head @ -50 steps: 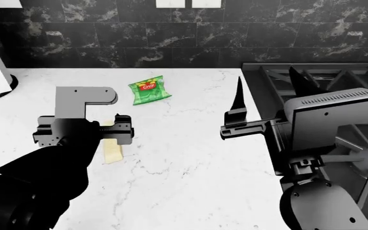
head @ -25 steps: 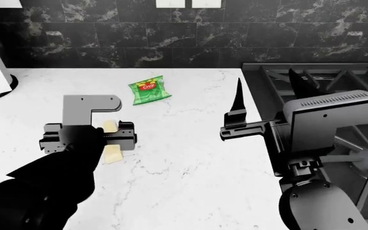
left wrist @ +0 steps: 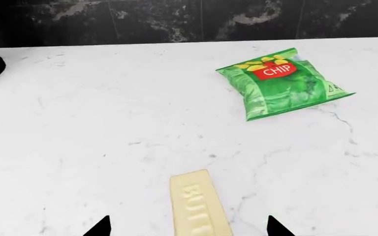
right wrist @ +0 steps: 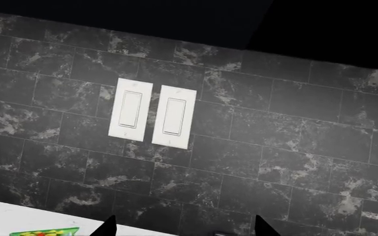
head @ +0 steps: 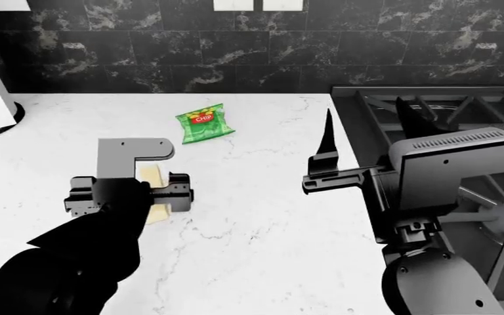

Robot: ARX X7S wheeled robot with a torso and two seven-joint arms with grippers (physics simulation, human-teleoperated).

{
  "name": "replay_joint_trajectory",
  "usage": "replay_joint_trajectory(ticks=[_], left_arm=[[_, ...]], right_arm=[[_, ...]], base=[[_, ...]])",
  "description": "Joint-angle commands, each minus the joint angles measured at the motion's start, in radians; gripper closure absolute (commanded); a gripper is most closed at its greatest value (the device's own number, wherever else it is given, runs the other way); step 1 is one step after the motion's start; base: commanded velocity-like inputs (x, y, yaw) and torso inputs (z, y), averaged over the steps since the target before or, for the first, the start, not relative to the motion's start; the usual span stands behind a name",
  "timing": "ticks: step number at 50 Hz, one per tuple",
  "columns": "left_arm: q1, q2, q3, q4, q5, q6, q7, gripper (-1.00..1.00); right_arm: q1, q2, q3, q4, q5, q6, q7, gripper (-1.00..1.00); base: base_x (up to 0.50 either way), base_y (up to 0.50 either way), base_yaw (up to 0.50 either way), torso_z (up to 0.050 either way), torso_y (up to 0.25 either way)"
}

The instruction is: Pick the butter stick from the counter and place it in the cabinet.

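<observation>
Butter stick (left wrist: 199, 206) lies flat on the white counter (left wrist: 97, 128) between the spread fingertips (left wrist: 100, 228) of the left gripper (left wrist: 185, 227); a green chip bag (left wrist: 281, 81) sits farther right. Head view: left gripper (head: 131, 191) hovers over the stick; right gripper (head: 366, 141) held open beside the stove (head: 462, 111). Right wrist view: two wall switches (right wrist: 153, 115) on dark tile.

You have a pale creamy yellow butter stick (left wrist: 199, 205) on the white counter (left wrist: 110, 128) with faint grey veins. The chip bag (left wrist: 281, 82) is bright green with a red label and yellow chips. Behind, the tiled wall (right wrist: 274, 137) is black with grey marbling, bearing two white switches (right wrist: 153, 116).
</observation>
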Motion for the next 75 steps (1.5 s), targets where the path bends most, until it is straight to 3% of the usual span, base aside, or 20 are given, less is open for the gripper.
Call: replay_joint_trajectory(ticks=[1,75], left_arm=[[0.009,0.001,0.010,-0.020,0.002,0.027,-0.006,-1.00],[0.032,-0.003,0.067,-0.165,0.011,0.123,-0.004,-1.00]], right_arm=[[-0.001,0.003,-0.002,0.002,0.005,-0.004,0.005,-1.00],[0.011,0.026,-0.021,-0.008,0.030,0.005,0.037,-1.00]], base=[[0.00,0.00,0.00,0.000,0.000],[0.00,0.00,0.00,0.000,0.000]])
